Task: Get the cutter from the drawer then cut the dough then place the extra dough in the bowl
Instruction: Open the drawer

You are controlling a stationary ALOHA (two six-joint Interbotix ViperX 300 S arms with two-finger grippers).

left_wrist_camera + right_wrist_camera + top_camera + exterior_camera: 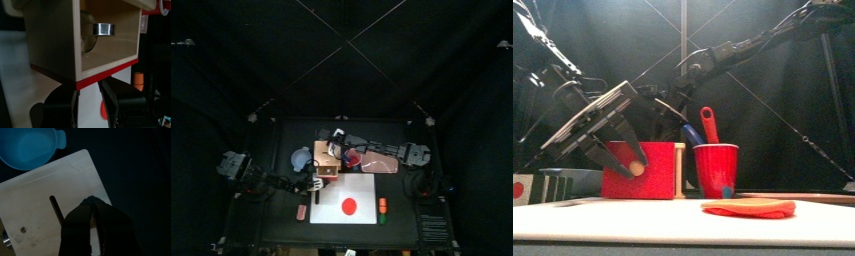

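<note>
The pale wooden box stands behind the white cutting board. Its drawer is pulled out, and the round metal cutter lies inside it. My left gripper is shut on the knob of the red drawer front. My right gripper is shut and hangs just over the box top, beside the blue-grey bowl. A flat red dough disc lies on the board; in the front view the dough is low at the right.
A red cup holding a blue and a red toy knife stands right of the box. Small orange and green toys lie at the board's right edge. A small pinkish piece lies left of the board.
</note>
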